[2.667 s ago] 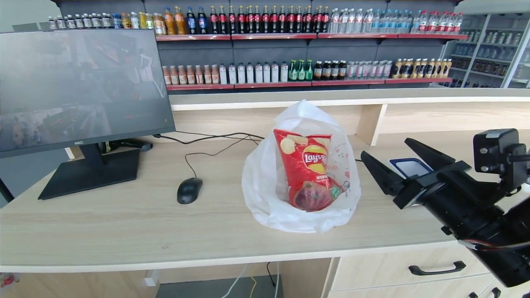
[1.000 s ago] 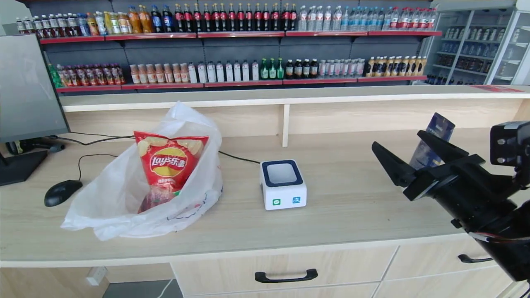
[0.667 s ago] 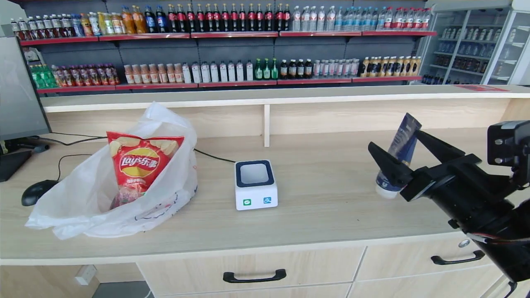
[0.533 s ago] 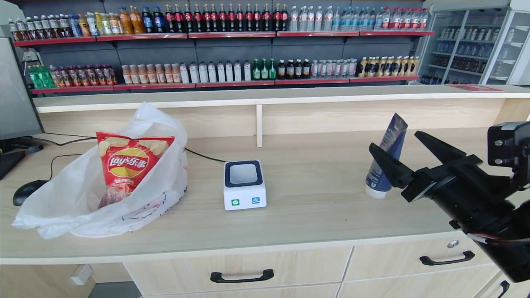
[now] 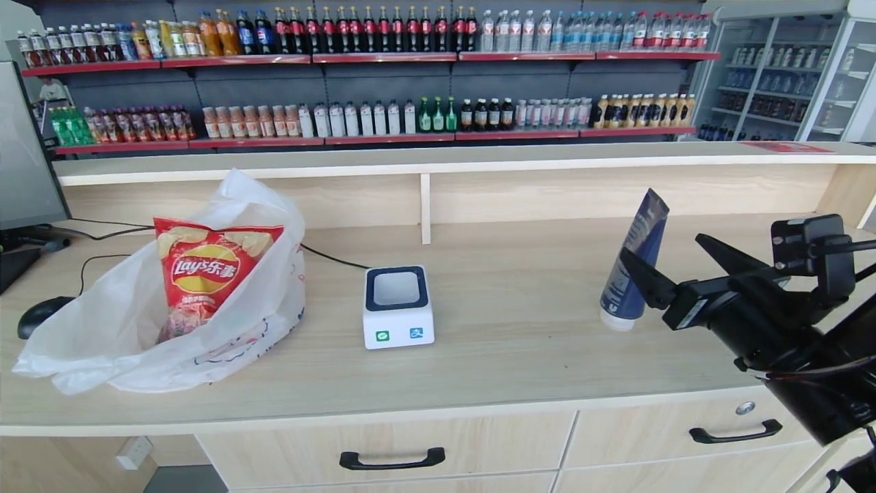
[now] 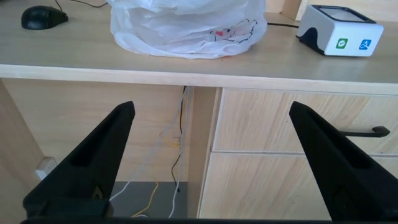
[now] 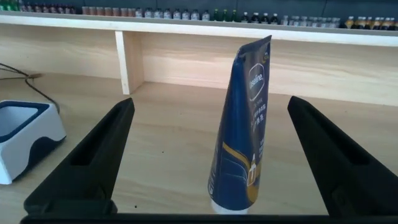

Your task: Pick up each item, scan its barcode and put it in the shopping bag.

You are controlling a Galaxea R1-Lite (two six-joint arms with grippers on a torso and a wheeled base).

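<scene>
A dark blue tube [image 5: 633, 260] stands upright on its white cap on the wooden counter [image 5: 520, 342], right of centre; it also rises in the right wrist view as the tube [image 7: 242, 130]. My right gripper [image 5: 674, 263] is open just to the tube's right, a little nearer than it, with the tube [image 7: 242, 130] ahead between the finger lines. The white barcode scanner [image 5: 397, 307] sits mid-counter. A white shopping bag [image 5: 164, 322] at the left holds a red chips bag [image 5: 202, 274]. My left gripper [image 6: 211, 162] is open, low in front of the counter's drawers.
A black mouse [image 5: 40, 313] and a monitor [image 5: 27, 171] lie at the far left. A raised wooden ledge [image 5: 479, 161] runs along the counter's back, with drink shelves behind. Drawers with black handles [image 5: 391, 459] are below the counter edge.
The head camera swung right, bringing the scanner and the blue tube into view. The right gripper has dropped a little and now sits just right of the tube.
</scene>
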